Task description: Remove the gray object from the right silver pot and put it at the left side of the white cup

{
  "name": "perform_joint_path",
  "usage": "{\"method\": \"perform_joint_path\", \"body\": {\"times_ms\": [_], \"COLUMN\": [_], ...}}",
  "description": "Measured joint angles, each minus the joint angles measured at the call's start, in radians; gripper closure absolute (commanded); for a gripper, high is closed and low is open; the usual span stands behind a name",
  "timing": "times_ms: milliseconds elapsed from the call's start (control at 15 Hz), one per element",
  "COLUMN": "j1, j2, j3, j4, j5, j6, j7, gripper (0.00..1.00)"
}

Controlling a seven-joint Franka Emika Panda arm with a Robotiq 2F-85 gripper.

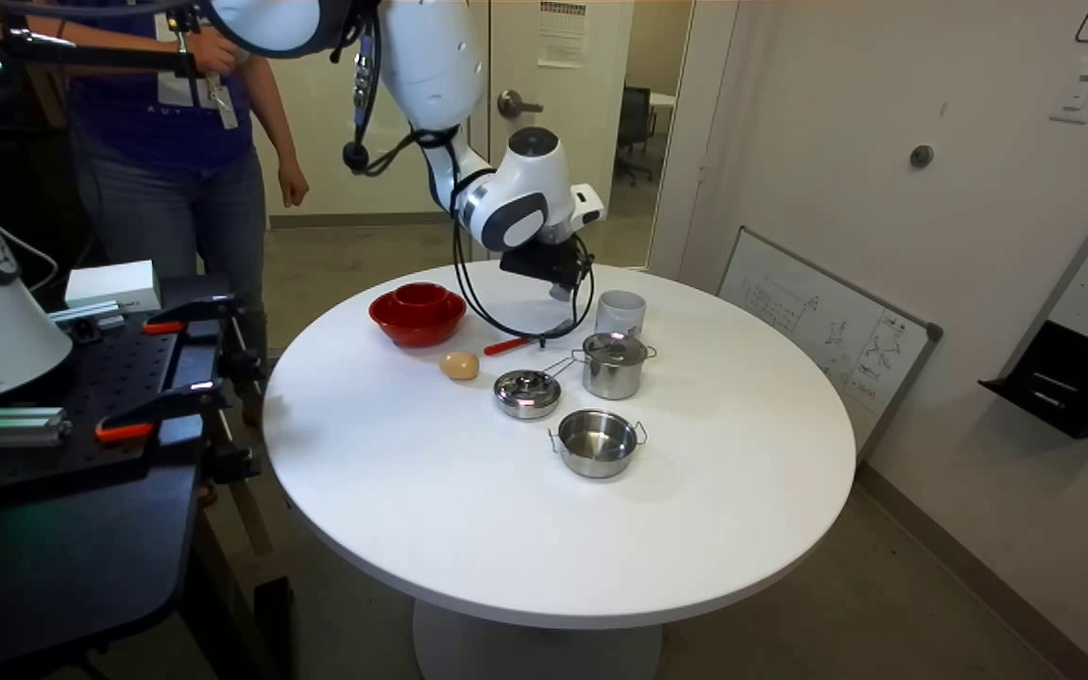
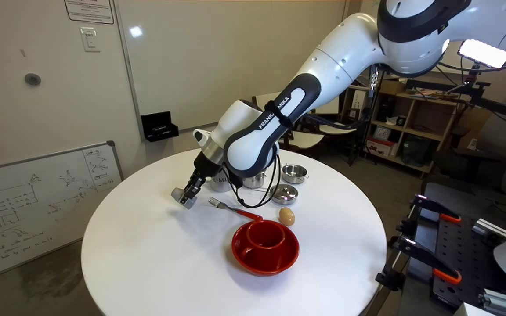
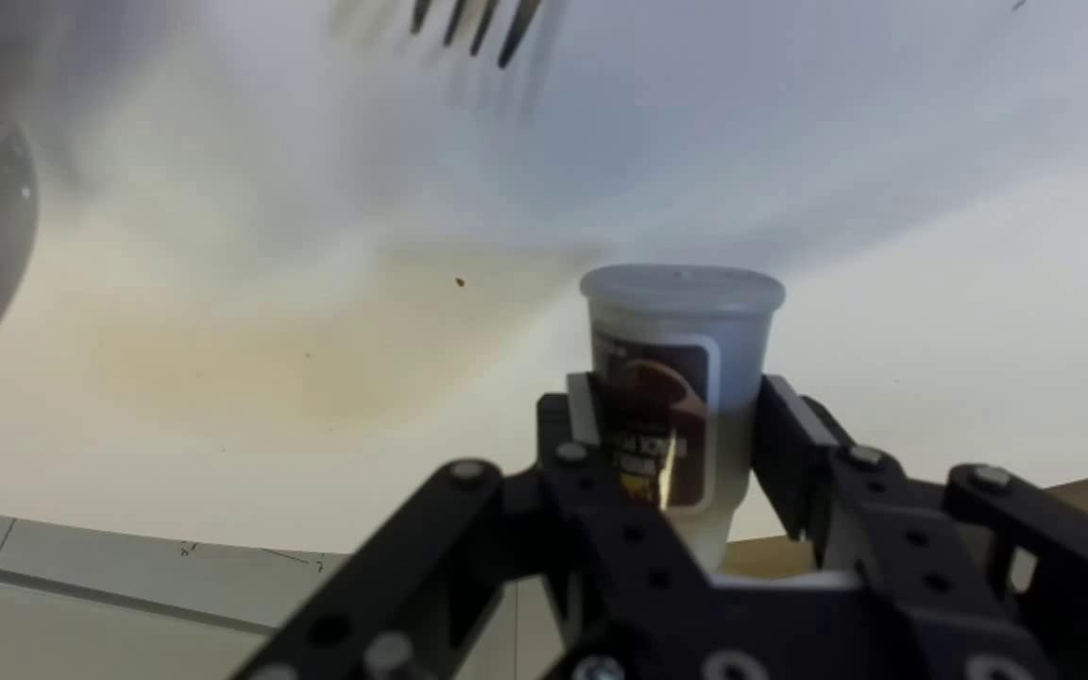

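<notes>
1. Wrist view: the gray object (image 3: 695, 378) was clamped in the gripper (image 3: 680, 385), pads (image 3: 585, 411) pressed to both sides. Rimmed end was pointed away from the palm. A dark label (image 3: 655, 420) was exposed between the fingers; print was too blurred to be read in full. Fork (image 3: 484, 26) tines were caught at the top edge, apart from the object.

2. In an exterior view, the gray object was held near the white cup (image 1: 620, 312), left of it as pictured, with a gap between. The cup was stood upright on the round table (image 1: 742, 444), just behind the lidded silver pot (image 1: 613, 378); contact between those two couldn't be judged. The lidded pan (image 1: 527, 397) was set just beside that pot; the open silver pot (image 1: 598, 464) was placed nearest the camera.

3. In an exterior view, the gray object was held tilted; whether the table was touched couldn't be told. The white cup was partly hidden by the arm (image 2: 288, 103). The fork was laid between gripper and red bowl (image 2: 290, 252), tines toward the gripper. The red cup (image 2: 265, 243) was nested in the bowl; an egg (image 2: 287, 217) was placed just beside it.
</notes>
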Motion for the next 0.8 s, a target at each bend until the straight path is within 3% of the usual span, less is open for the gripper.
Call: {"method": "perform_joint_path", "body": {"times_ms": [733, 800], "j1": [0.105, 0.112], "j2": [-0.021, -0.024], "j3": [-0.131, -0.139], "j4": [0.022, 0.023], "j5": [0.037, 0.039], "j6": [0.000, 0.000], "j7": [0.051, 0.059], "gripper": [0.83, 0.33]}}
